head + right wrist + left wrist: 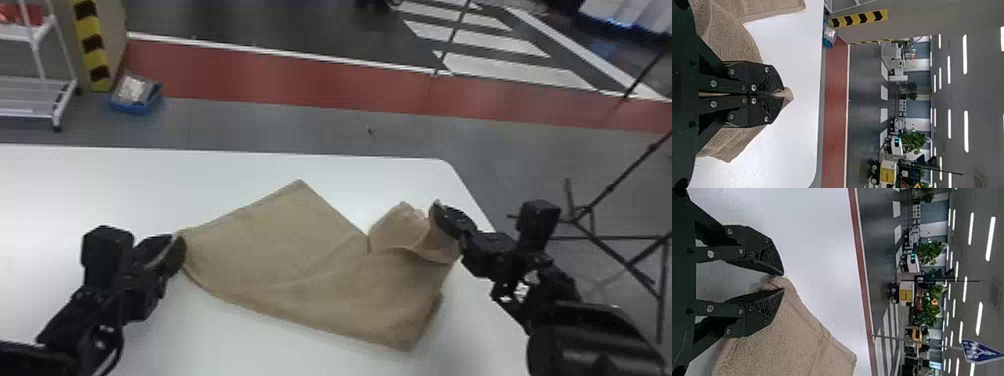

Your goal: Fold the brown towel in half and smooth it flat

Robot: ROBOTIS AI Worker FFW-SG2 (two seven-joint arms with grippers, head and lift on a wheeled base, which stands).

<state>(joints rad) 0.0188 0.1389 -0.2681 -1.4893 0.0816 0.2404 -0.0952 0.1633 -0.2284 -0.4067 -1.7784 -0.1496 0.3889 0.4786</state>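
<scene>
Worktop [100, 185]: white; grey floor [300, 122] behind
Brown towel [300, 250]: on worktop
Left end effector [179, 246]: narrow gap around towel edge
Right end effector [440, 214]: closed, holding towel

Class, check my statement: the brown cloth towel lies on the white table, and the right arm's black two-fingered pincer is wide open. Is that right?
Not quite: the right arm's black two-fingered pincer isn't wide open but shut on a bit of the brown cloth towel, as the right wrist view shows. The towel does lie on the white table.
</scene>
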